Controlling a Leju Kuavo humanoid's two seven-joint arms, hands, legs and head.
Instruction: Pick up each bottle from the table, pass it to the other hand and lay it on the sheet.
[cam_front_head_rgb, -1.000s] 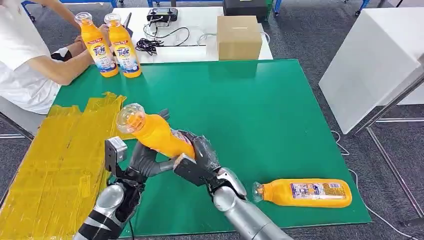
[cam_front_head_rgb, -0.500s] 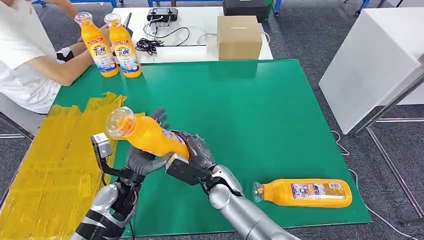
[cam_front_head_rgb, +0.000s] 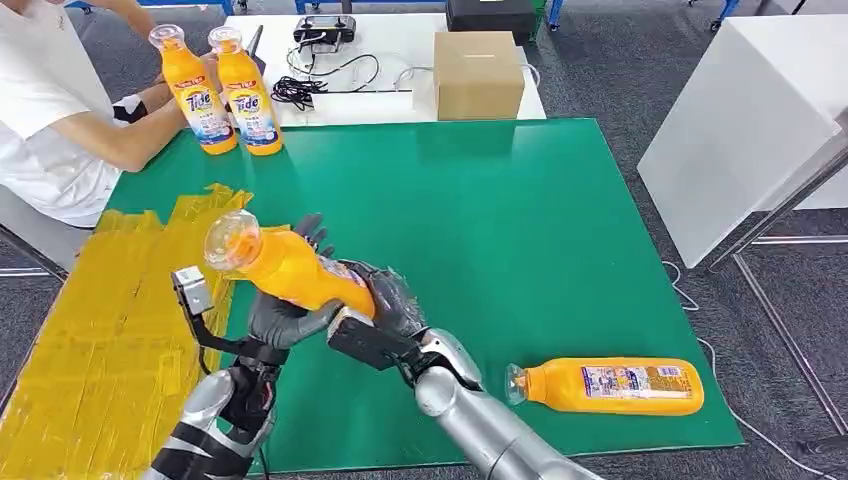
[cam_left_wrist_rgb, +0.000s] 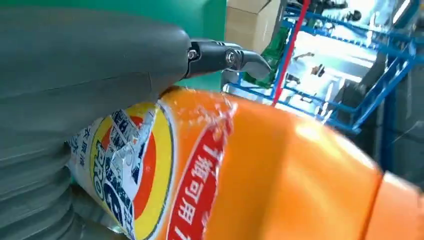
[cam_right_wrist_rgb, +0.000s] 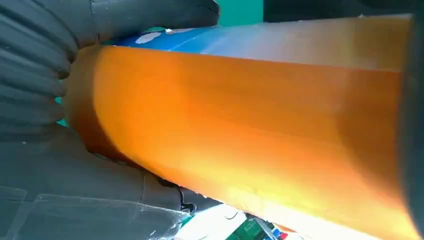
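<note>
Orange bottles number four; both hands' fingers grip one bottle (cam_front_head_rgb: 290, 272).

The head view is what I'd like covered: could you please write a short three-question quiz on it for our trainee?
1. True or false: the lifted bottle lies flat on the yellow sheet.
2. How many bottles stand upright near the person?
3. Which touches the lifted bottle: A) the left hand alone, B) the right hand alone, C) both?

Key: 1 false, it is held above the green mat. 2 two. 3 C.
</note>
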